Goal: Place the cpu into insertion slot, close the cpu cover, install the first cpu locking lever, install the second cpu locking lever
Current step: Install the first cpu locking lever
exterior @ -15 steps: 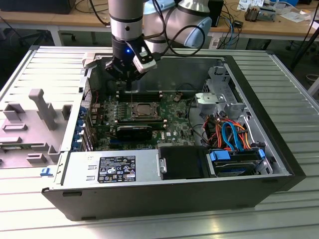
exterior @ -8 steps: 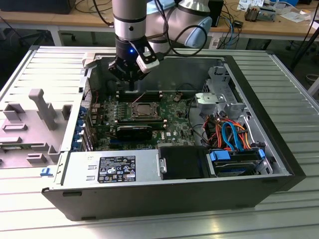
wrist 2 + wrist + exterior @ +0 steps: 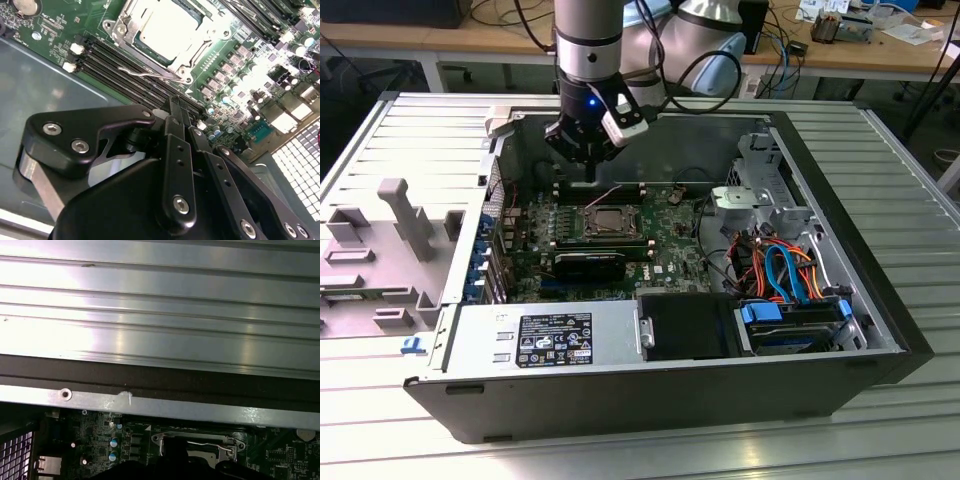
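A: What is nearest in the exterior view?
B: The front wall of the open computer case (image 3: 650, 405). Just behind it sits the grey power supply (image 3: 545, 340), and at three o'clock from that the drive bay with blue clips (image 3: 790, 325).

A: And further in?
B: The green motherboard (image 3: 670, 255). The cpu (image 3: 611, 217) lies flat in the insertion slot (image 3: 111, 25) near the board's middle. In the second wrist view the cpu cover (image 3: 187, 55) is down around the chip's silver top, and a thin wire lever (image 3: 145, 72) runs along one edge of it.

A: Where is the gripper (image 3: 592, 172)?
B: At about eleven o'clock from the chip in the exterior view. It hangs above the board's far edge, pointing down, apart from the cover.

A: Its pincer?
B: Narrow. In the second wrist view the black fingers (image 3: 176, 150) meet at their tips with nothing between them.

A: And farthest?
B: The case's far wall (image 3: 700, 135), then wooden benches (image 3: 420, 40) at twelve o'clock
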